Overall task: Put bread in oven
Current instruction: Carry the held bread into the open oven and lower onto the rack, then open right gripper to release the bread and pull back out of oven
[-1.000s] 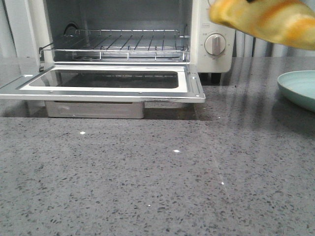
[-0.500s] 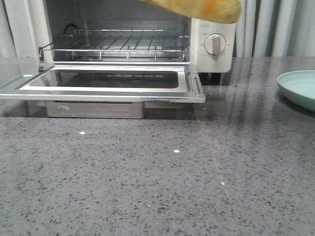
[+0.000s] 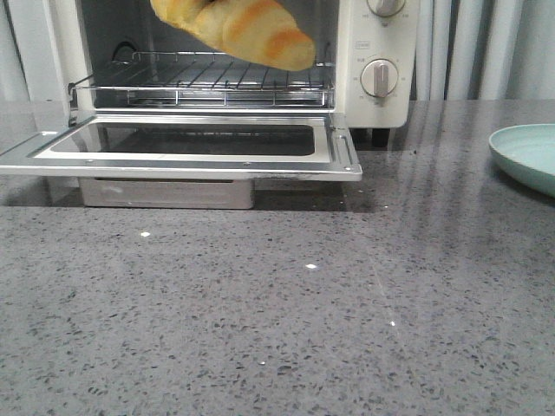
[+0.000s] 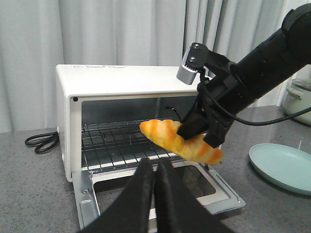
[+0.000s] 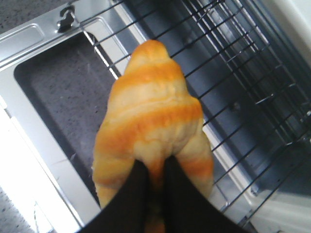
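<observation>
The right arm's black gripper (image 4: pixel 200 132) pinches the golden-yellow, orange-ridged croissant-shaped bread (image 3: pixel 234 30) in the air, above the wire rack's front edge in the cream-white toaster oven (image 4: pixel 104 87), door dropped open. The left black gripper (image 4: pixel 154 167), fingers pressed together and empty, hangs before the oven; a pale green plate (image 3: pixel 531 154) sits at 3 o'clock of the oven.

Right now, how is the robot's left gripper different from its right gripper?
The right gripper is shut on the golden-yellow croissant-shaped bread; the left gripper is shut on nothing. The right gripper hangs over the drop-down door of the cream-white toaster oven, beside the silver wire rack; the left gripper hangs back in front of the oven. Both have dark fingers pressed close together.
</observation>
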Controlling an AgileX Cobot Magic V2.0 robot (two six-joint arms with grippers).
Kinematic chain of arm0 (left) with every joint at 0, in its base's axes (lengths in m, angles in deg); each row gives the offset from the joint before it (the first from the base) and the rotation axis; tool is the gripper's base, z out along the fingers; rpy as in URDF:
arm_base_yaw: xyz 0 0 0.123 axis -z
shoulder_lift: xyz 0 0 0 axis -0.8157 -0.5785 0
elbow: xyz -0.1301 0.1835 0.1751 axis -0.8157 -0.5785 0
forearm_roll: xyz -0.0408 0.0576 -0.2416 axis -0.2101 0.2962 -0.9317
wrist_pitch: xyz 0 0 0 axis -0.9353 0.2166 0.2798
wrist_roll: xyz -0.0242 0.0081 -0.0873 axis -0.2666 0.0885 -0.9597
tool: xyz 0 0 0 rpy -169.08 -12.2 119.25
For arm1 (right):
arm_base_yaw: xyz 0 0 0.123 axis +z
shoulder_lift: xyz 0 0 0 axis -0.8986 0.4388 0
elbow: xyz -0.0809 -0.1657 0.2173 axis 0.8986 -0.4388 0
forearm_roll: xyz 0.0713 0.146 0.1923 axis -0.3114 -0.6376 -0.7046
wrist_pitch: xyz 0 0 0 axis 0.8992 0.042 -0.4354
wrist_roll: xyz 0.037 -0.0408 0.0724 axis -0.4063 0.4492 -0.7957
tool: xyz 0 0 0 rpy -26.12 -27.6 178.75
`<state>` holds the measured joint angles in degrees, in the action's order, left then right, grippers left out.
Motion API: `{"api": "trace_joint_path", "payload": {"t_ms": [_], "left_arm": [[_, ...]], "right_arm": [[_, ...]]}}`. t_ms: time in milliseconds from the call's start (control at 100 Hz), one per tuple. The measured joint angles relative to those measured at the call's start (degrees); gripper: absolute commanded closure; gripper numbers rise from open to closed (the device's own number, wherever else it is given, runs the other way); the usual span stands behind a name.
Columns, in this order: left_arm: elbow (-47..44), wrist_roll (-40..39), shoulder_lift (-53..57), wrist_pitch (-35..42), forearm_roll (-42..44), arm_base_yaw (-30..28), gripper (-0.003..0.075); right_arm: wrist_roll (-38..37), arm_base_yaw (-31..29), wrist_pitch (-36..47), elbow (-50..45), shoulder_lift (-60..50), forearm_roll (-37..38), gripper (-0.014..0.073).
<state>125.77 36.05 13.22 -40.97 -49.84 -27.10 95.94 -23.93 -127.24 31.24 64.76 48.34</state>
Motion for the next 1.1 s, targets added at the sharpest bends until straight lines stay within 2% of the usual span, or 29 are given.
{"api": "trace_joint_path", "payload": {"t_ms": [470,740,790,860,1000,1050,1100], "left_arm": [[0.00,0.00,0.00,-0.27,0.00,0.00,0.0742],[0.00,0.00,0.00,-0.37,0.10,0.00,0.0742],[0.00,0.00,0.00,-0.37,0.10,0.00,0.0742],[0.00,0.00,0.00,-0.37,0.10,0.00,0.0742],[0.00,0.00,0.00,-0.37,0.10,0.00,0.0742],[0.00,0.00,0.00,-0.37,0.10,0.00,0.0742],[0.00,0.00,0.00,-0.37,0.10,0.00,0.0742]], "right_arm": [[0.12,0.00,11.64,0.31,6.14,10.99,0.0669],[0.12,0.00,14.82,0.31,8.87,13.14,0.0662],[0.12,0.00,15.11,0.31,9.24,13.37,0.0633],[0.12,0.09,15.20,0.44,9.48,13.68,0.0541],[0.12,0.09,15.34,0.58,9.62,13.78,0.0260],[0.12,0.09,15.58,0.58,9.74,13.78,0.0212],[0.12,0.16,15.81,0.66,9.74,13.78,0.0211]]}}
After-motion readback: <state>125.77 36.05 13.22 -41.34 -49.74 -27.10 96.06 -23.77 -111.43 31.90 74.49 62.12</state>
